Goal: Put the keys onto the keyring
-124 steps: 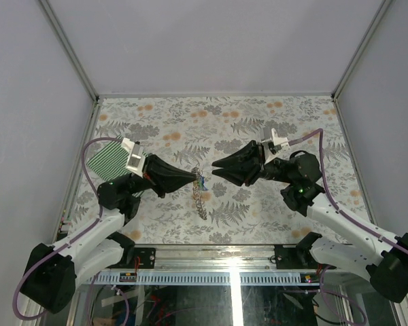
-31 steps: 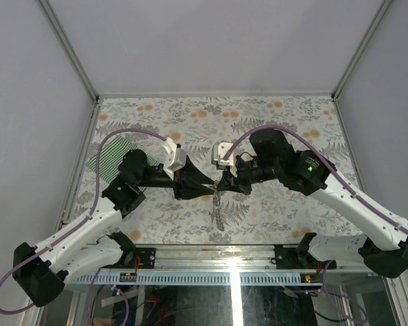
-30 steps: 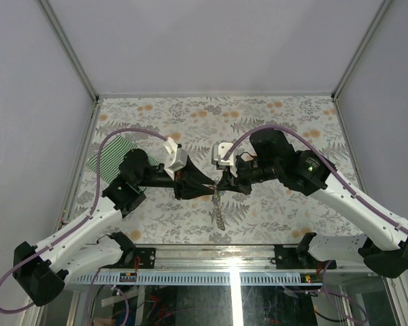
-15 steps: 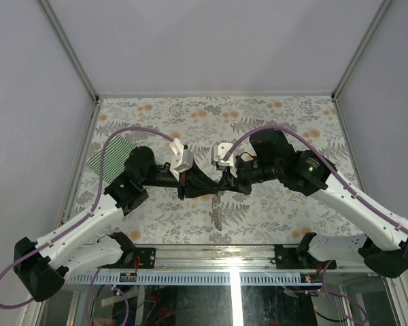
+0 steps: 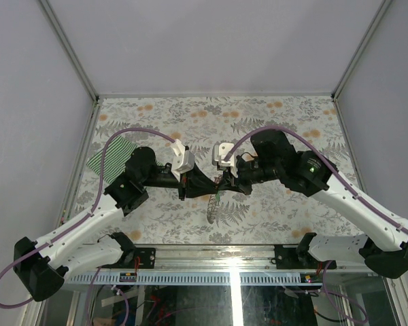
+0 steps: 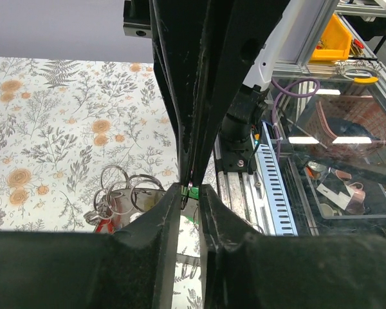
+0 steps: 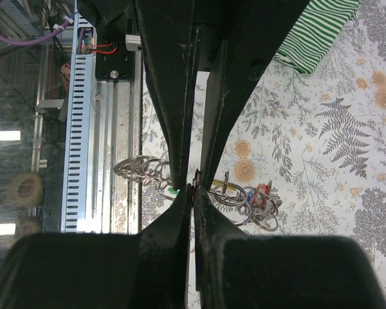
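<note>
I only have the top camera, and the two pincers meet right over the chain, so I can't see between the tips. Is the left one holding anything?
Observer: Yes, it looks so. In the left wrist view a green key sits in the narrow gap between the left pincer tips.
Operator: And the right one?
Observer: The right pincer has its tips pressed together. I cannot tell if they pinch a ring.
Operator: Any other keys nearby?
Observer: A red key shows among the keyring loops, beside the tips.
</note>
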{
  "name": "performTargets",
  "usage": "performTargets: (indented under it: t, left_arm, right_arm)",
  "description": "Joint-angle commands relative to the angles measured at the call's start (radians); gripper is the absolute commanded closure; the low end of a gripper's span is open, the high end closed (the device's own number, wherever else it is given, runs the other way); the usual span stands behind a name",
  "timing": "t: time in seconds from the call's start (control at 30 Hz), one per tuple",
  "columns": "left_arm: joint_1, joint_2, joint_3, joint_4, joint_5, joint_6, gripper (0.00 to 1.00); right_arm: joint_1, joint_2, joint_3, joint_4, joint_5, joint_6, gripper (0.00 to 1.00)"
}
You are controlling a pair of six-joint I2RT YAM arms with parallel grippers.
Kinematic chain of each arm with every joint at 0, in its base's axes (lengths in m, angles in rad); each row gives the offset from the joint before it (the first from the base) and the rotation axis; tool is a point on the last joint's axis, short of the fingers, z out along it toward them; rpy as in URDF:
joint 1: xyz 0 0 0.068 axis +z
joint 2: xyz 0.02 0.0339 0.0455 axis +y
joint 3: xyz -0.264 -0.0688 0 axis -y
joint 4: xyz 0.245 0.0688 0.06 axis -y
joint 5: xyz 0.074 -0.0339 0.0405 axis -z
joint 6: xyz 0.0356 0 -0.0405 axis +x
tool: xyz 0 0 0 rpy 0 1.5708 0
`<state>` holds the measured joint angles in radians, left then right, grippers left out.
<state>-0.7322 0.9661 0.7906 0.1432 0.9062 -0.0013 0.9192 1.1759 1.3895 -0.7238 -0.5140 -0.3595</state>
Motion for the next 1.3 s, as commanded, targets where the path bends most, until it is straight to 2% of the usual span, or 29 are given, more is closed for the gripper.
performTargets:
  t: [0.0, 0.13, 0.5, 0.6, 0.73, 0.87, 1.0, 1.27]
  left_arm:
    - [-0.005, -0.004, 0.031, -0.011, 0.001, 0.016, 0.88]
    - [-0.006, 0.001, 0.034, -0.011, 0.003, 0.016, 0.99]
    - [-0.006, -0.009, 0.027, -0.003, -0.027, 0.007, 1.00]
    - [-0.006, -0.024, 0.011, 0.037, -0.077, -0.031, 1.00]
    - [-0.006, -0.063, -0.035, 0.117, -0.132, -0.094, 1.00]
    - [-0.006, -0.101, -0.085, 0.190, -0.178, -0.139, 1.00]
    - [-0.006, -0.123, -0.118, 0.248, -0.214, -0.180, 1.00]
    - [-0.006, -0.182, -0.214, 0.447, -0.306, -0.302, 1.00]
  right_arm:
    - [0.009, -0.040, 0.026, 0.075, -0.003, -0.005, 1.00]
    - [0.007, -0.040, 0.020, 0.079, -0.009, -0.004, 1.00]
    - [0.008, -0.096, -0.024, 0.156, -0.008, 0.035, 1.00]
    - [0.007, -0.146, -0.089, 0.242, -0.005, 0.080, 0.93]
    - [0.008, -0.244, -0.209, 0.447, 0.014, 0.246, 0.76]
    - [0.007, -0.335, -0.329, 0.632, 0.076, 0.437, 0.67]
    - [0.007, -0.399, -0.424, 0.752, 0.189, 0.609, 0.65]
    - [0.007, -0.461, -0.564, 0.822, 0.367, 0.890, 0.64]
